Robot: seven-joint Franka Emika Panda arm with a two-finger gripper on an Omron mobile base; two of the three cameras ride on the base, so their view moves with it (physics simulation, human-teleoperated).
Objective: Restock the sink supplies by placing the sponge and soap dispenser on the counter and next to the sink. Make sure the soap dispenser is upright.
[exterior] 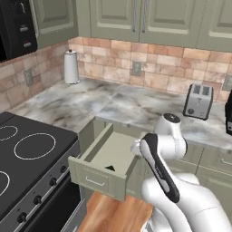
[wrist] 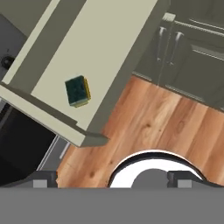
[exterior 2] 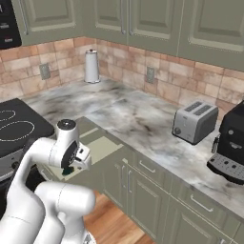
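Where the drawer is pulled out, the following is seen:

Sponge: the sponge [wrist: 78, 91] is lain flat on the floor of the open drawer [wrist: 94, 52], dark green layer up, with a yellow edge seen along one side. It is placed near the front panel of the drawer and touches no wall. In the left base view it is seen only as a small dark spot [exterior: 110, 168] near the drawer front.

Drawer: it is drawn out of the olive-green cabinets, beside the black stovetop [exterior: 27, 158]. Under it the wooden floor [wrist: 166, 127] is seen.

Gripper: the gripper [wrist: 111, 179] is held above the drawer and apart from the sponge; its two dark fingertips are spread wide, and nothing is held between them. In the right base view the hand [exterior 2: 78, 157] is seen over the drawer.

Counter: the counter [exterior: 90, 104] of grey-and-white marble is run along the tiled wall, above the drawer.

On the counter: a paper towel roll [exterior: 71, 67] is stood upright in the corner; a silver toaster [exterior 2: 194, 121] is set further along, and a black coffee machine [exterior 2: 232, 145] is placed just beside it.
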